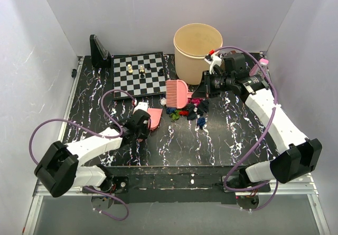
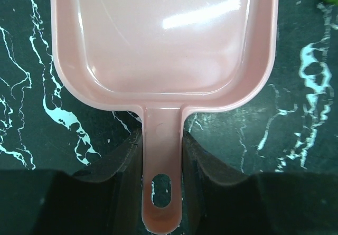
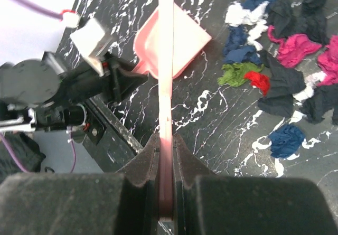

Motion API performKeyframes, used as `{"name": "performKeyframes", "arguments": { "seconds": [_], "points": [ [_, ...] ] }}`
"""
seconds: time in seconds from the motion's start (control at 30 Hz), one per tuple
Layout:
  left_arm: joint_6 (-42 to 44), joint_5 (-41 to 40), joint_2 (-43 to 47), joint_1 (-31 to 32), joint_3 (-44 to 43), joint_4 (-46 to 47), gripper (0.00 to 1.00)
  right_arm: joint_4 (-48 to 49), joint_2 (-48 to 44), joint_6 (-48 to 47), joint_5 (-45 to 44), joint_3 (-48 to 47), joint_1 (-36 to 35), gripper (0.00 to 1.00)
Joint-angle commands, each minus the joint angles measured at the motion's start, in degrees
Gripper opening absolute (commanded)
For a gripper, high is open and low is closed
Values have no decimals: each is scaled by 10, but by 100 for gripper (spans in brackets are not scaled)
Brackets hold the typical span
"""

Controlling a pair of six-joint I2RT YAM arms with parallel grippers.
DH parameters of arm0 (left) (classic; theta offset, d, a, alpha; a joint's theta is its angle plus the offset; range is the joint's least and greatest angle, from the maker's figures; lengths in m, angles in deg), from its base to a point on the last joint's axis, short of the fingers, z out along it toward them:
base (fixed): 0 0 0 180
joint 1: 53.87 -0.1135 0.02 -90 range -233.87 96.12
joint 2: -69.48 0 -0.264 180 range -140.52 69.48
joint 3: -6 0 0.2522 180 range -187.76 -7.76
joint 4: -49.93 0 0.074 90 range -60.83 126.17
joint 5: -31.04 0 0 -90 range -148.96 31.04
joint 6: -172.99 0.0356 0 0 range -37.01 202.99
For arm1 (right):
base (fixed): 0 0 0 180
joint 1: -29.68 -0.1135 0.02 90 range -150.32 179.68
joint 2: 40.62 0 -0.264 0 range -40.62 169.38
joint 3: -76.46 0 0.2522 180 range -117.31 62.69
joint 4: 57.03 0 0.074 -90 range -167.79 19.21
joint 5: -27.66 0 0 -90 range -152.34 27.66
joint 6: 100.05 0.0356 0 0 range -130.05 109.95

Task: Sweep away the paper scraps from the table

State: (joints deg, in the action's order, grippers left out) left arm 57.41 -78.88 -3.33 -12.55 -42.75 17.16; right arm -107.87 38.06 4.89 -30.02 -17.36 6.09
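My left fingers (image 2: 116,177) gripped the dustpan (image 2: 163,45) by its handle, tray plain pink; my right fingers (image 3: 142,166) clamped the brush (image 3: 165,60). Near the bucket (image 1: 198,47), paper scraps (image 3: 296,50) littered the table (image 1: 211,140).

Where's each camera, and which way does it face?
Top external: above, behind the bases, looking down on the table; both arms show.
Left wrist: on its arm, faces down at the dustpan; left tool shows.
Right wrist: on its arm, faces along the brush toward paper scraps; right tool shows.
Both wrist views share the dustpan.
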Motion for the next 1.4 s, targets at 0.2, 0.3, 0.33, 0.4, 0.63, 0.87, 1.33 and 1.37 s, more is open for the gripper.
{"name": "performKeyframes", "arguments": {
  "seconds": [0.2,0.3,0.33,0.4,0.63,0.87,1.33,1.37],
  "points": [
    [17,21,112,9,-26,-58,8,-10,68,158,-129,-62,4,1],
    [14,10,125,10,-35,-84,6,-29,89,214,-189,-84,-2,1],
    [14,6,137,10,-33,-88,5,-38,93,227,-205,-91,-7,1],
    [14,1,164,10,-25,-84,0,-42,91,254,-253,-98,-25,1],
    [3,-23,188,10,-13,-86,0,-85,75,346,-386,-114,-49,1],
    [-32,-65,225,9,-4,-107,0,-50,-3,303,-397,-63,-13,1],
    [-45,-62,275,9,21,-93,0,219,-65,304,-135,110,-5,1],
    [-46,-63,269,9,19,-93,0,217,-51,312,-146,101,-12,1]
  ]
}}
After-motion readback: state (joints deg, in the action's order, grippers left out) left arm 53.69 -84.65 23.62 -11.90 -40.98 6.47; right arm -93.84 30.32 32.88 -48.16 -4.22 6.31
